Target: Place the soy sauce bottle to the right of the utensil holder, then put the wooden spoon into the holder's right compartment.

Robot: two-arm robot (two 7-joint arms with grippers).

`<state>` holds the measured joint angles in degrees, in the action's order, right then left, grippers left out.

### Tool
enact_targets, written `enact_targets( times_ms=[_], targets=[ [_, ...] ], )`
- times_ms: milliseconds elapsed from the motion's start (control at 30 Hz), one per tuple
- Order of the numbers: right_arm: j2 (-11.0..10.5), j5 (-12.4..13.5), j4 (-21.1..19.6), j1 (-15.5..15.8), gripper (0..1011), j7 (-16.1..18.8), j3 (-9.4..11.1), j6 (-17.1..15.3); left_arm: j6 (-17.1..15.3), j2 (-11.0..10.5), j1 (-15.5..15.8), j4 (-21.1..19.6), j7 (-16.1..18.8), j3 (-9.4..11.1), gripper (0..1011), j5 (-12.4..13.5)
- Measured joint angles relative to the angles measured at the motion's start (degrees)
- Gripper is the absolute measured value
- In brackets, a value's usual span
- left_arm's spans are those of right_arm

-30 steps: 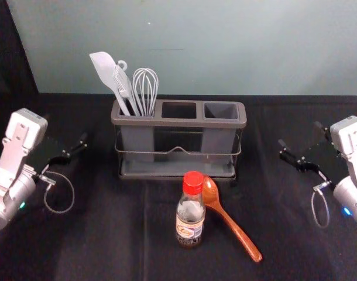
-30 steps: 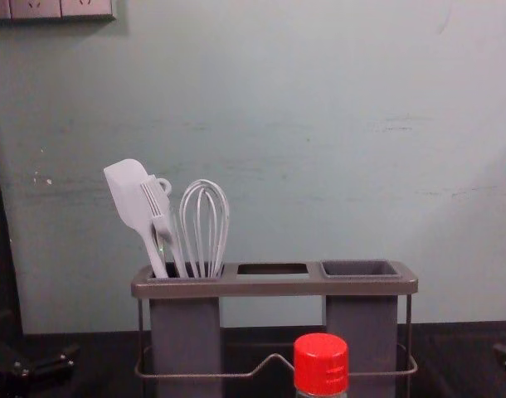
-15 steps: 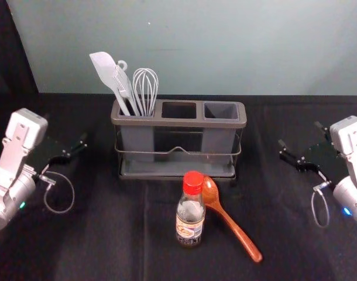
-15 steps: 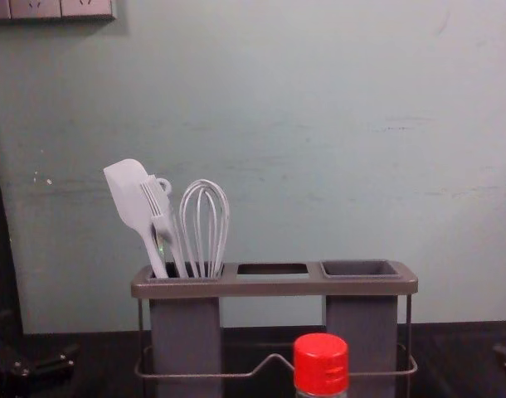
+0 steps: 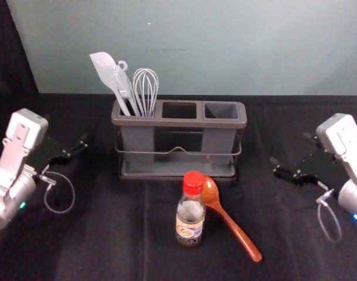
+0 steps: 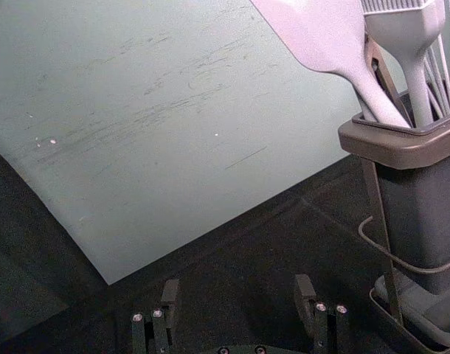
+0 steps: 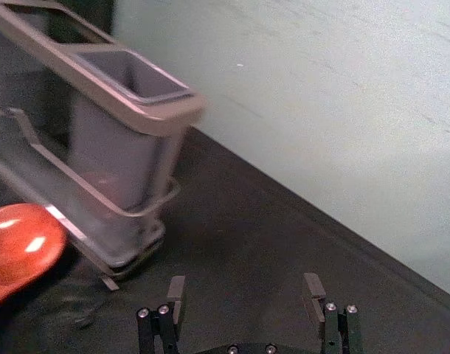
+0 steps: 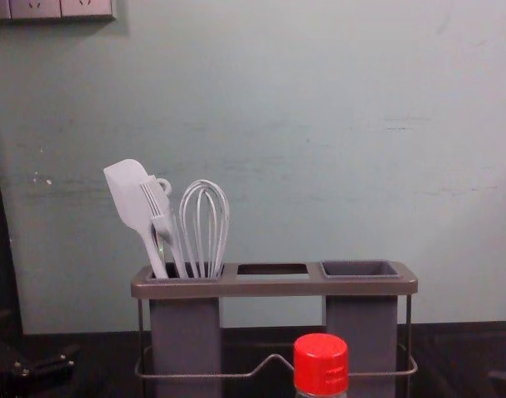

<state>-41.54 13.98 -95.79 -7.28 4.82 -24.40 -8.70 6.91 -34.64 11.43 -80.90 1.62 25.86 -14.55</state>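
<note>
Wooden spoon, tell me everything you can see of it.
The wooden spoon is reddish-brown and glossy, with an oval bowl and a long slim handle. It lies on the dark cloth in front of the utensil holder, bowl toward the holder, handle slanting toward the robot and to its right. The bowl is just right of the soy sauce bottle; whether they touch I can't tell. No gripper holds it.

Chest view: bottle [image 8: 321, 392] before the holder [image 8: 274, 288], cut off below its cap [image 8: 321, 363]. Right wrist view: spoon [image 7: 22, 247] near the holder, cropped.
</note>
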Motion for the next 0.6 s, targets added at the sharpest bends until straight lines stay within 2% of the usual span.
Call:
enact_targets(
  times_ms=[167, 433, 567, 600],
  targets=[
    [-1.5, 0.6, -4.7, 2.8, 1002, 1.7, 0.9, -1.7, 0.0, 0.0, 0.0, 0.0, 0.0, 0.0, 1000, 0.0],
    [-1.6, 1.1, -10.7, 7.3, 1002, 1.7, 2.3, -2.7, 0.0, 0.0, 0.0, 0.0, 0.0, 0.0, 1000, 0.0],
    [-0.5, 1.9, -12.9, 11.2, 1003, 0.3, 3.8, -0.5, 0.0, 0.0, 0.0, 0.0, 0.0, 0.0, 1000, 0.0],
    [0.0, 2.0, -13.6, 12.7, 1002, -0.4, 4.3, 1.0, 0.0, 0.0, 0.0, 0.0, 0.0, 0.0, 1000, 0.0]
  ],
)
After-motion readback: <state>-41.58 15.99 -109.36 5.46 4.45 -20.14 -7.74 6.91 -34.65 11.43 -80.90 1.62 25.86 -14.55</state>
